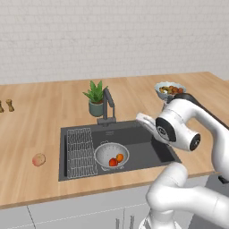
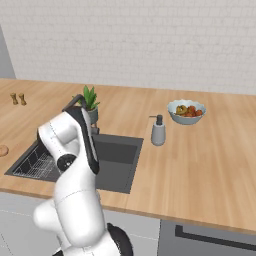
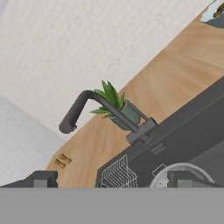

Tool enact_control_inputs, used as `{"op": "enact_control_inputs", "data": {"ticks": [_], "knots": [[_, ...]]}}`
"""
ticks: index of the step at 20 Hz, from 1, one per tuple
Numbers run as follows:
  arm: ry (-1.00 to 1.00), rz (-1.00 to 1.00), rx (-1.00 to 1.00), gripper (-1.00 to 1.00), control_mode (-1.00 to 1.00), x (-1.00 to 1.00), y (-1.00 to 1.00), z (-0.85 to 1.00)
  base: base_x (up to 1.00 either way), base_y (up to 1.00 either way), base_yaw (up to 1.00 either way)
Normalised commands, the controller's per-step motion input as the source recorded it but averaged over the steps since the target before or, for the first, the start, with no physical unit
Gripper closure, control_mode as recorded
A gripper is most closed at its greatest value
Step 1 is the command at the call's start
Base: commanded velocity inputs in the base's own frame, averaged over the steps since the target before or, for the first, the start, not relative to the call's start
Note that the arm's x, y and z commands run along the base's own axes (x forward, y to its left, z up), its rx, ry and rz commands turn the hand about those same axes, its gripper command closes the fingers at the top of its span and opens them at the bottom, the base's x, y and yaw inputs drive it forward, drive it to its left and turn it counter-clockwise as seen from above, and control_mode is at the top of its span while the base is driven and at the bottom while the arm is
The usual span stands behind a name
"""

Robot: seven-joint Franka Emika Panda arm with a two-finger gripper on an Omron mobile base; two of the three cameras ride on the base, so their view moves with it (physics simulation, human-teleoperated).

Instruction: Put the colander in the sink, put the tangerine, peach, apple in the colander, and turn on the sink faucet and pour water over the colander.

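The colander [image 1: 111, 155] sits inside the sink [image 1: 147, 145], just beside the wire grid rack [image 1: 81, 151] and toward the front of the basin. Two fruits lie in it: the bright orange tangerine [image 1: 120, 157] and the deep red apple [image 1: 113, 162], touching each other. So the first step looks done and the second is two thirds done. The peach [image 1: 39, 159] is not yet in the colander; it rests on the counter [image 1: 40, 125], well apart from the sink on its left side and near the front edge. The sink faucet [image 1: 108, 105] stands at the back rim of the sink, beside a small potted plant [image 1: 95, 98], and I see no water coming from it, so the last step is also open. The gripper [image 3: 111, 179] hangs above the sink and looks toward the faucet; in the hand view its two dark tips stand far from each other with nothing between them, so the jaws appear released and empty. A blue-grey bowl of mixed fruit [image 1: 169, 91] stays toward the back right of the counter, and a soap dispenser [image 2: 158, 130] stands just right of the sink. In my judgement, what is left is to fetch the peach, drop it in the colander and then open the faucet.
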Motion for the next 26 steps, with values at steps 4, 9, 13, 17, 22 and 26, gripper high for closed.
{"op": "enact_control_inputs", "data": {"ticks": [4,9,13,17,22,26], "knots": [[0.20,-0.08,0.00,-1.00,-1.00,0.00,0.00,1.00,0.00,0.00,0.00],[0.15,-0.18,0.00,-1.00,-1.00,0.30,0.01,1.00,0.00,0.00,0.00],[0.16,-0.10,-0.05,-1.00,-1.00,0.50,0.66,1.00,0.00,0.00,0.00],[0.23,0.04,-0.14,-1.00,-1.00,0.57,1.00,0.70,0.00,0.00,0.00],[0.13,0.20,-0.23,-1.00,-1.00,0.55,1.00,0.43,0.00,0.00,0.00],[0.01,0.29,-0.24,-1.00,-1.00,0.42,1.00,0.20,0.00,0.00,0.00]]}}
